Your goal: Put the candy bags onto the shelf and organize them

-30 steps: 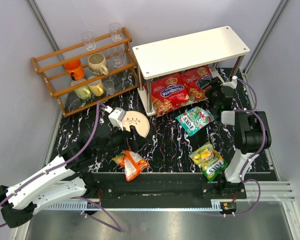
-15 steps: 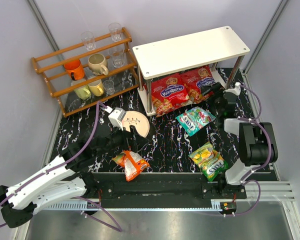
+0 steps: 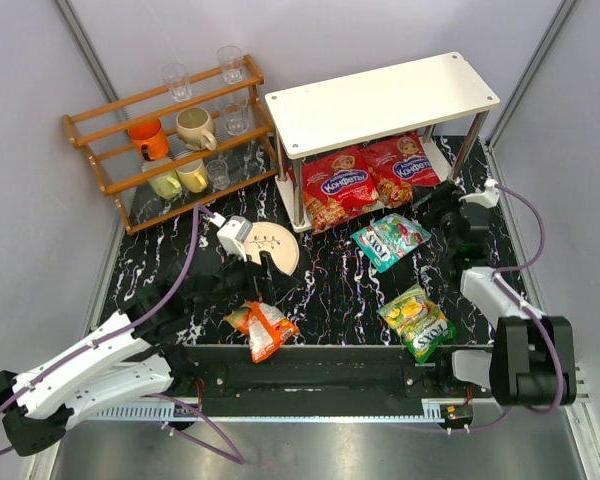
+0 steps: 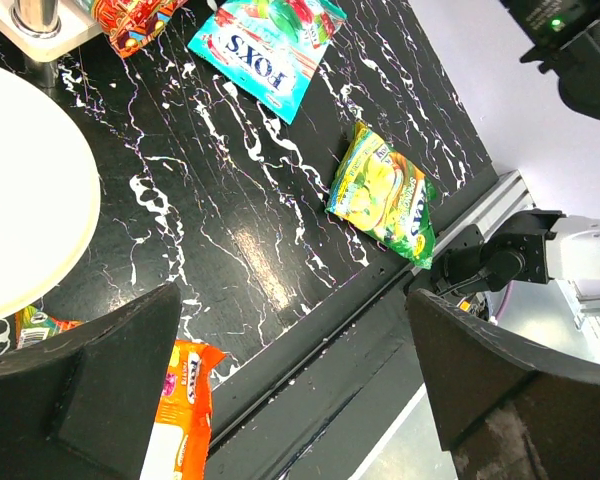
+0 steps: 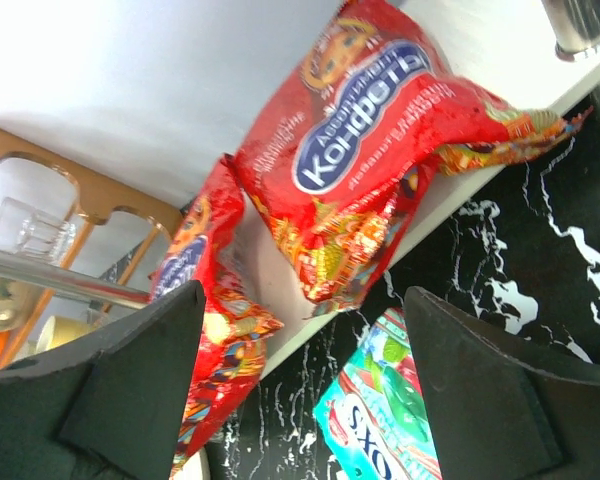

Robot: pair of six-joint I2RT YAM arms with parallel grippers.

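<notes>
Bright, even light from above fills the overhead view, with soft shadows, deepest under the shelf (image 3: 380, 100), whose white top is nearly washed out. The glossy black surface (image 4: 255, 245) shows a pale glare patch. The red bags (image 5: 370, 170) glint with small highlights. The fingers (image 4: 80, 400) of the left gripper (image 4: 292, 300) and the right gripper (image 5: 302, 295) look dark, soft and out of focus.

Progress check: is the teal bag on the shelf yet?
No, the teal bag lies flat on the black table in front of the shelf, not on either tier.
</notes>
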